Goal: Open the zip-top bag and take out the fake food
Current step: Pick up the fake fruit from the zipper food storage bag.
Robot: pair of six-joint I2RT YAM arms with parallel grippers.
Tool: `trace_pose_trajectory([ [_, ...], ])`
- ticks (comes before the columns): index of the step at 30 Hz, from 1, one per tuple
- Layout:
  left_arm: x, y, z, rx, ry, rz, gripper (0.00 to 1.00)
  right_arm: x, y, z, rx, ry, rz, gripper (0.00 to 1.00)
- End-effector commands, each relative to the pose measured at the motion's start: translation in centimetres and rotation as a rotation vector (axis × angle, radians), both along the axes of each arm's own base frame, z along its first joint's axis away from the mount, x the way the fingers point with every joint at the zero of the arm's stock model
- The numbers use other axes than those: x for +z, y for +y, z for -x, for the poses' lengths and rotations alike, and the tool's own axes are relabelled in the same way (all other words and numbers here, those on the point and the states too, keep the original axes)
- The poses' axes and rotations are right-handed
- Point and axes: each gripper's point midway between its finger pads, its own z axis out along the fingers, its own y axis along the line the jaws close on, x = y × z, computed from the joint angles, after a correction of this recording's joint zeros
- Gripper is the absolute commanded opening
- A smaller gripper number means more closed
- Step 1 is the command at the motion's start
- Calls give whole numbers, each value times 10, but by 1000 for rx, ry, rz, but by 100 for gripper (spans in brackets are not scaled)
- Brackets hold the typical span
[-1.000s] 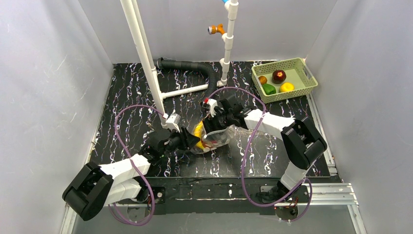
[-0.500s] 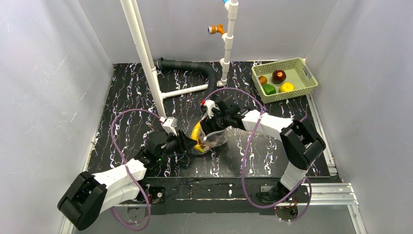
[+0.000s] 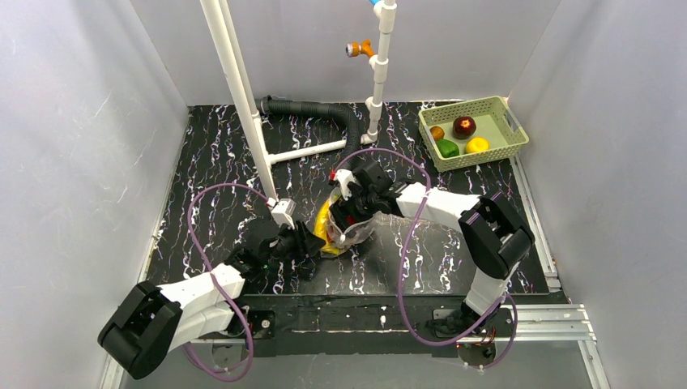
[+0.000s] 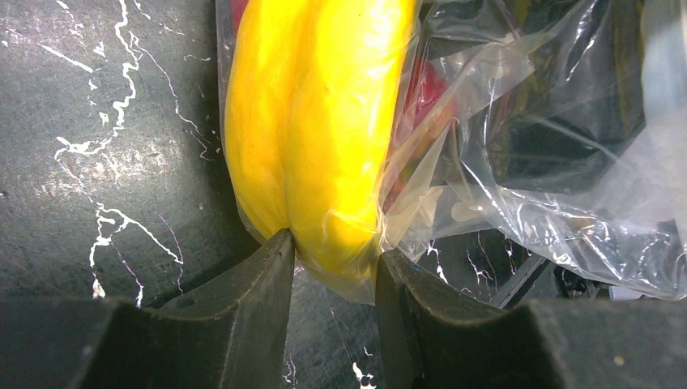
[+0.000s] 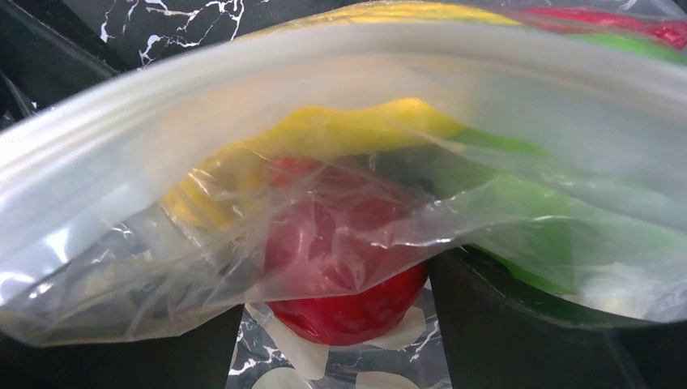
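Over black marbled bench, running partway: showing four pieces in basket beyond zip-top bag, pinching bagged banana with left gripper, poising right gripper open at its mouth

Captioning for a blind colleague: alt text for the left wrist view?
The left gripper pinches the end of a yellow banana through the clear zip-top bag, above a black marbled table; something red shows behind it.
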Motion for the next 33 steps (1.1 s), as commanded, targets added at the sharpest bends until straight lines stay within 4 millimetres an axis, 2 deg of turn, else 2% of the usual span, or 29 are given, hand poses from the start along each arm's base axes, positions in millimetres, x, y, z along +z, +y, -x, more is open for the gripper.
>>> trace_pose_trajectory([
  [1,-23,5,17,-42,71,-44,0,-17,-2,-5,9,-38,87,84],
  [8,-23,4,17,-43,69,-39,0,-21,-1,-5,18,-28,112,78],
  [10,-23,5,17,-42,70,-40,0,-19,0,-4,27,-29,106,73],
  [12,-23,5,17,-41,69,-40,0,-14,1,-2,46,-26,92,64],
  [15,-23,6,18,-40,67,-42,0,-3,6,5,96,-14,54,49],
  [21,-22,7,17,-33,61,-44,0,31,11,15,165,-12,-48,36],
  [25,-22,7,16,-30,65,-46,0,44,6,16,186,11,-96,26],
  [33,-24,8,15,-22,72,-56,0,72,-8,13,211,27,-189,21],
])
